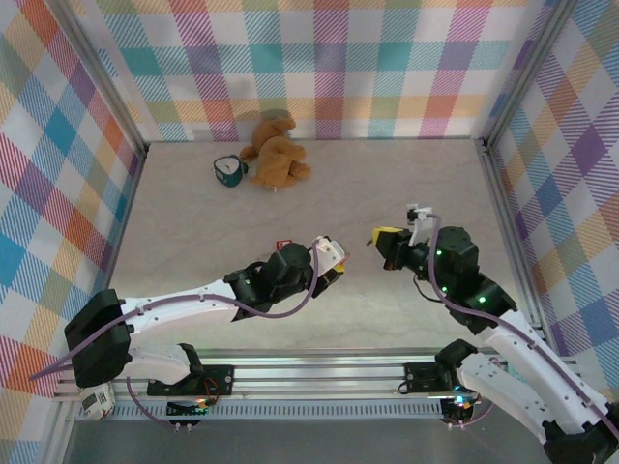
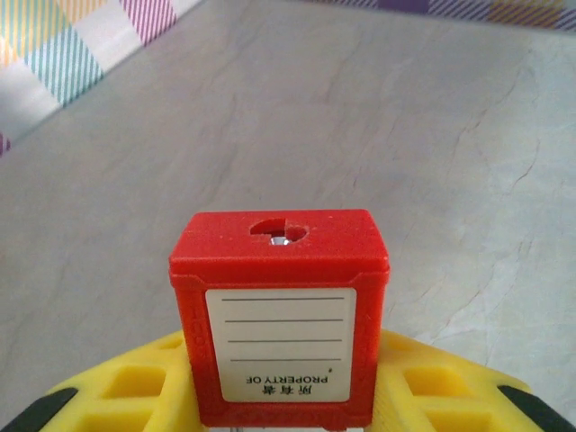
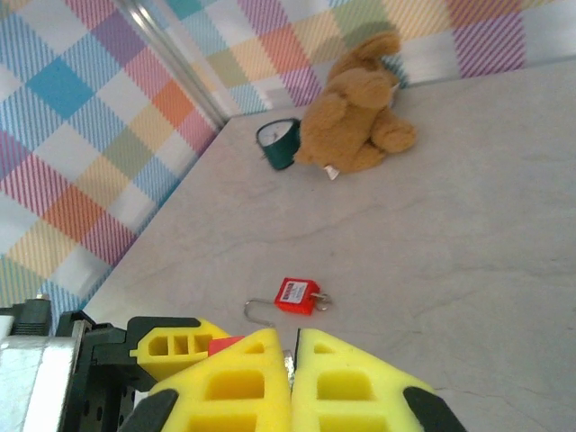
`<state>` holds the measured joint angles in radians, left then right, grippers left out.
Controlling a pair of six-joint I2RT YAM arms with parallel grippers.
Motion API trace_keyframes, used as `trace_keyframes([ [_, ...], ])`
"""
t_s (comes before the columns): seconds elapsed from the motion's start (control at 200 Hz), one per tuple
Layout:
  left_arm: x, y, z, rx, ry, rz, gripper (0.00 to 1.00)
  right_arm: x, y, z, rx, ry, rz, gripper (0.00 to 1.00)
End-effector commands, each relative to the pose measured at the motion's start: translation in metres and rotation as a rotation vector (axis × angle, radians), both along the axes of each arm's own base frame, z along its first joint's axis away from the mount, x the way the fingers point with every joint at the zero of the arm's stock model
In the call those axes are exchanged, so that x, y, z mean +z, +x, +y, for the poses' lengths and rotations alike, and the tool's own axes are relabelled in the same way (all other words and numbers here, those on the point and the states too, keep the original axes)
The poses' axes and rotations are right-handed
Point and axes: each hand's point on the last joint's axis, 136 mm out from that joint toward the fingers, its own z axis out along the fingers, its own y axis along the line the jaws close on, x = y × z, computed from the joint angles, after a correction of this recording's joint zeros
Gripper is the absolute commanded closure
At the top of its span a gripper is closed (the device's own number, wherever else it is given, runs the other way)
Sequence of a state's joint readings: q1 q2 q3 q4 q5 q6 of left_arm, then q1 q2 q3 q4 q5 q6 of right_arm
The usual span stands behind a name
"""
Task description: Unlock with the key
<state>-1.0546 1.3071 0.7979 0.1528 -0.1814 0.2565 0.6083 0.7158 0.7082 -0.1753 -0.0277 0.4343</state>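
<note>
We are seeing the left gripper (image 1: 327,263) clamping a small red square plastic padlock (image 2: 281,315) with a white lined label. Its jaws are standing part-way closed on the padlock's body. Its yellow fingers (image 2: 126,391) are pressing the padlock's sides at the bottom of the left wrist view. The keyhole (image 2: 279,231) is sitting on the padlock's top face, above the pale marbled tabletop (image 2: 405,135), with a bit of metal showing inside. In the top view this padlock is sitting near the centre.

The right gripper (image 1: 387,239) is sitting just right of centre in the top view. It is facing the left gripper, near it but with a gap between them. Its yellow fingers (image 3: 360,387) are pressing fully together at the bottom of the right wrist view. A thin sliver of dull pale metal is peeking out at their seam, and we are taking that as the tiny key (image 3: 290,362), pinched there. Its shape is too small to tell.

A second red padlock with a wire shackle (image 3: 297,295) is lying flat on the tabletop, mid-frame in the right wrist view. A brown plush teddy bear (image 1: 276,150) and a dark green clock (image 1: 229,171) are lying just beside each other in the upper middle of the top view, near the plaid back wall (image 1: 319,58).
</note>
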Motion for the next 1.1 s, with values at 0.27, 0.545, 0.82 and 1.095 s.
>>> trace_keyframes([
  [0.27, 0.015, -0.012, -0.009, -0.05, -0.022, -0.106, 0.68, -0.004, -0.009, 0.028, 0.05, 0.008, -0.067, 1.0],
  [0.545, 0.015, -0.011, -0.011, -0.054, -0.011, -0.115, 0.7, -0.015, -0.008, 0.029, 0.038, 0.016, -0.033, 1.0],
  [0.82, 0.014, -0.011, -0.012, -0.048, -0.006, -0.108, 0.71, -0.021, -0.008, 0.033, 0.044, 0.036, -0.018, 1.0],
  [1.095, 0.014, -0.008, -0.011, -0.036, -0.004, -0.112, 0.7, -0.029, -0.008, 0.039, 0.058, 0.05, 0.008, 1.0],
])
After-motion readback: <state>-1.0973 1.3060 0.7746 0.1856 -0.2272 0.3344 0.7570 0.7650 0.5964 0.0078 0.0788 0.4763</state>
